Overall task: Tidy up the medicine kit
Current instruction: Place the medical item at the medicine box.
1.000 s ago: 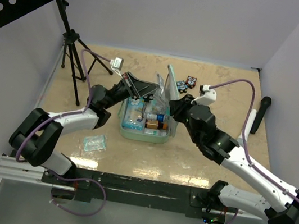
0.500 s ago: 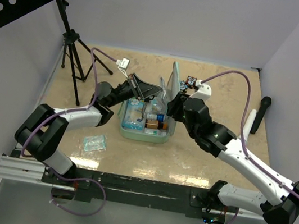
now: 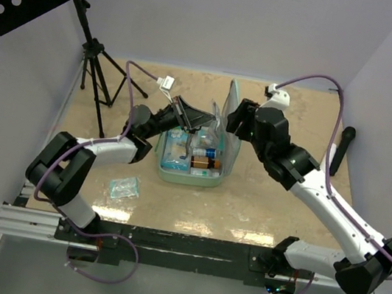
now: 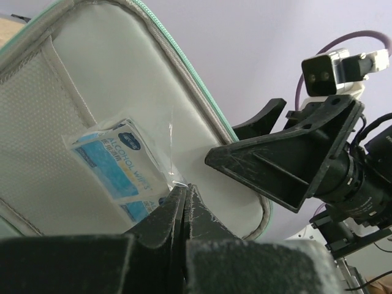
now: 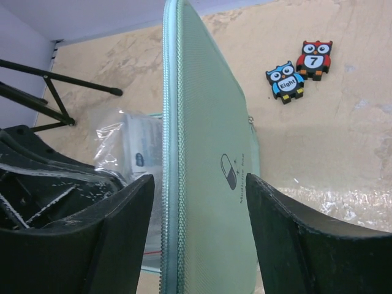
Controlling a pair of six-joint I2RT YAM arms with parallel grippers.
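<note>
Jaws of my left gripper (image 4: 184, 205) are pinched shut on a clear bag of alcohol wipes (image 4: 116, 165). My right gripper (image 5: 202, 208) straddles the upright lid (image 5: 211, 116), spread and gripping nothing. The step is probably stowing the wipes, and the next move needs them slid into the mesh pocket (image 4: 37, 128). The medicine kit (image 3: 176, 176) sits mid-table, lining facing left, long axis apparently running away from my bases.

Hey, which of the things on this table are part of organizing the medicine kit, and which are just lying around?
Part of the job: medicine kit, its lid, alcohol wipes bag, small bottles inside, probably the loose packet.
Just lying about: owl figures, tripod stand, black cylinder.
</note>
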